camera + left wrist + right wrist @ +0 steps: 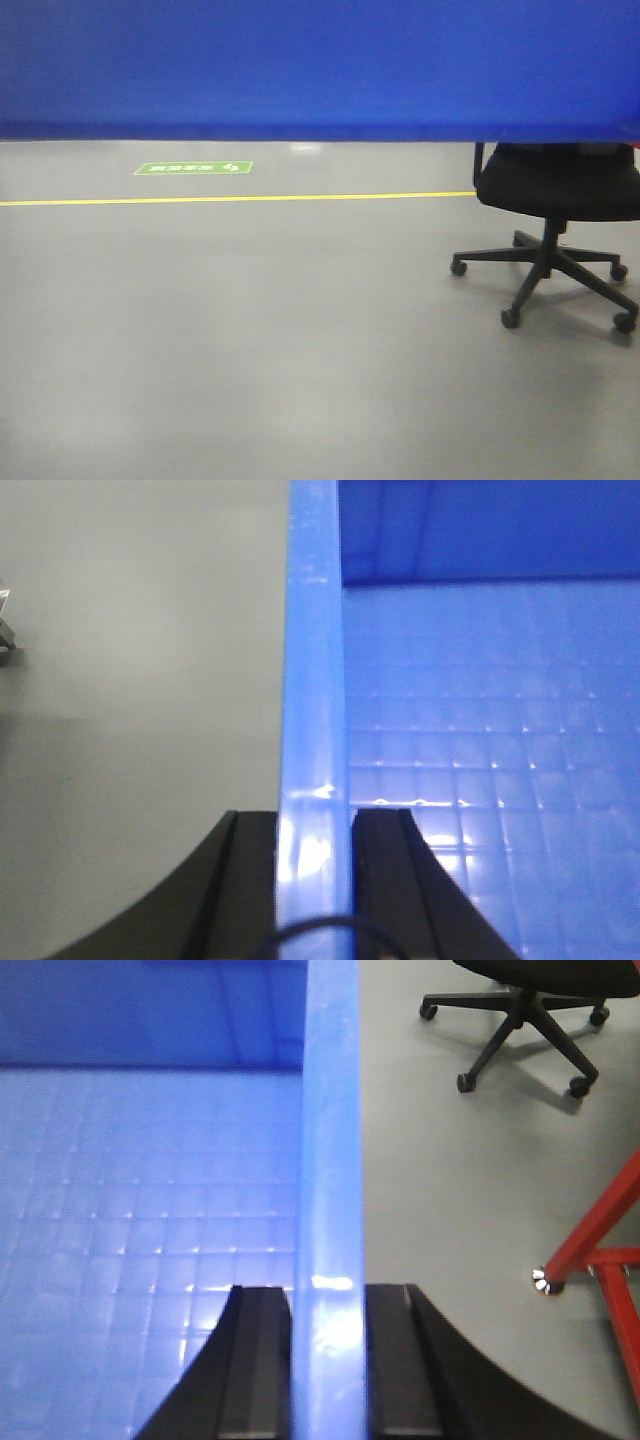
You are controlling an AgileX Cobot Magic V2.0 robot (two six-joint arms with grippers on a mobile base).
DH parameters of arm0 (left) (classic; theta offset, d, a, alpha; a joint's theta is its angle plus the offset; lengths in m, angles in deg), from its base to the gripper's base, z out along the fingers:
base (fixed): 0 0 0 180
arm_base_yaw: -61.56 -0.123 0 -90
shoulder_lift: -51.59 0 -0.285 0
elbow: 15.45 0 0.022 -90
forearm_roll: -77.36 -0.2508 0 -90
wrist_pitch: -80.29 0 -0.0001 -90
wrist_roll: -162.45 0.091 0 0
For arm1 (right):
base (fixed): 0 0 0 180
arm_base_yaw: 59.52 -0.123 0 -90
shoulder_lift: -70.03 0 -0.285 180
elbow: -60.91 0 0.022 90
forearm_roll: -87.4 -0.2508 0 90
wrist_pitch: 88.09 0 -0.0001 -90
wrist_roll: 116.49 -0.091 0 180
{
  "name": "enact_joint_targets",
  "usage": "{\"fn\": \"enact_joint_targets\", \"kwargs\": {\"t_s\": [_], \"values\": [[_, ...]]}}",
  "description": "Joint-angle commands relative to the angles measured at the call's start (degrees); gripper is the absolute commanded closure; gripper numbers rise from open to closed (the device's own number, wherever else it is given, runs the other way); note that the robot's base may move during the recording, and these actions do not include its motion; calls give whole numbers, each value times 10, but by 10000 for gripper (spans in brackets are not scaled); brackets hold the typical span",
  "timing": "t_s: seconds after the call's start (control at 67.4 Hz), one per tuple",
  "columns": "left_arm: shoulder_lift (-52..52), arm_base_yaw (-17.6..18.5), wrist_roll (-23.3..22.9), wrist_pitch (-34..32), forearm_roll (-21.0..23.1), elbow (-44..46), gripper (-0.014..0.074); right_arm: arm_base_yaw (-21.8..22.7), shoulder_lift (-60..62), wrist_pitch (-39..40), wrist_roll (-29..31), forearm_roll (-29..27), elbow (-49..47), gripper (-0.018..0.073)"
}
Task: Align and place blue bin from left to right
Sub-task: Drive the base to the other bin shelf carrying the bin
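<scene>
The blue bin (320,65) hangs above the floor and fills the whole top of the front view with its smooth side wall. In the left wrist view my left gripper (315,825) is shut on the bin's left rim (313,680), one black finger outside and one inside over the gridded bottom (500,760). In the right wrist view my right gripper (328,1300) is shut on the right rim (330,1140) in the same way, with the gridded bottom (140,1220) to its left.
Grey floor lies below. A black office chair (560,215) on castors stands at the right, partly behind the bin, and shows again as chair (520,1005). A yellow floor line (230,199) and a green floor sign (193,168) lie ahead. A red metal frame leg (595,1240) stands at the right.
</scene>
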Motion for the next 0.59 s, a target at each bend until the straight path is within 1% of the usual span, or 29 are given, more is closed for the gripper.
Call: {"fn": "enact_joint_targets", "kwargs": {"t_s": [0.0,0.579], "values": [[4,10,0,-69,-11,7,707,-8,4,80,5,-5,-5,639],[4,10,0,-69,-12,7,707,-8,4,80,5,-5,-5,639]]}}
